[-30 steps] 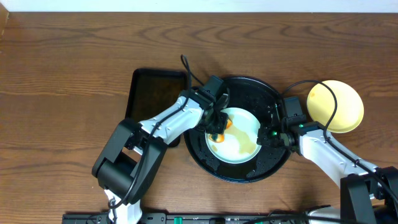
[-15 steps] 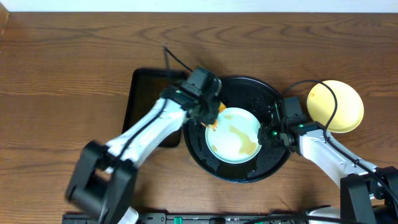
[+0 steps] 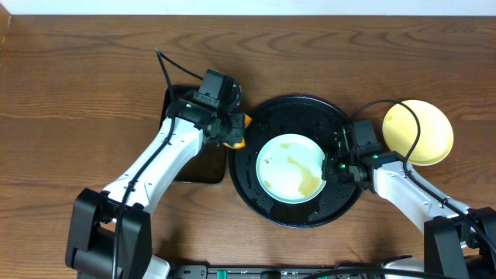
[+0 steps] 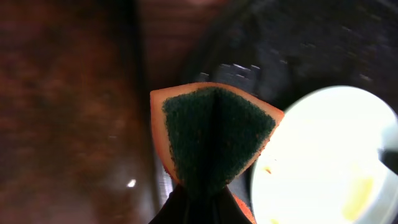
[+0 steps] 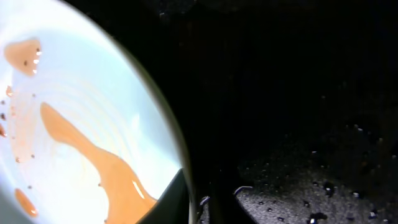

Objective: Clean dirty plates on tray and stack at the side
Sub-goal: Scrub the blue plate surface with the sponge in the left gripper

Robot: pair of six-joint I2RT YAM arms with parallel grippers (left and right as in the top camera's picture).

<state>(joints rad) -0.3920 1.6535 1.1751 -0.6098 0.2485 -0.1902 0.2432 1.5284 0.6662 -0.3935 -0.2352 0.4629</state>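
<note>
Your left gripper [image 3: 230, 130] has moved; a second ago it was over the left part of the blue plate [image 3: 288, 167], half a second ago it was at the plate's upper left edge, and now it is off the plate, at the left rim of the round tray [image 3: 302, 115]. Its jaws are squeezed tight on the sponge [image 3: 239, 132] (orange, with a dark green scrubbing face); in the left wrist view the sponge [image 4: 211, 137] is folded into a point and hangs over the tray's left edge, just beside the plate [image 4: 329, 155]. The small tray [image 3: 203, 167] lies just left of the round tray, under your left arm.

Your right gripper [image 3: 338, 166] has not moved; it sits inside the round tray on its right side, with its jaws pinched on the right rim of the blue plate. In the right wrist view the fingertips [image 5: 177, 199] meet that rim at the bottom edge.

The blue plate is where it was, in the middle of the round tray; brown sauce [image 5: 93, 152] still streaks it, mostly toward the right gripper. The tray [image 5: 298, 93] floor beside it shows small wet drops.

The yellow plate [image 3: 418, 132] has stayed put too; it rests on the table [image 3: 77, 77], outside the round tray and near its upper right rim.
</note>
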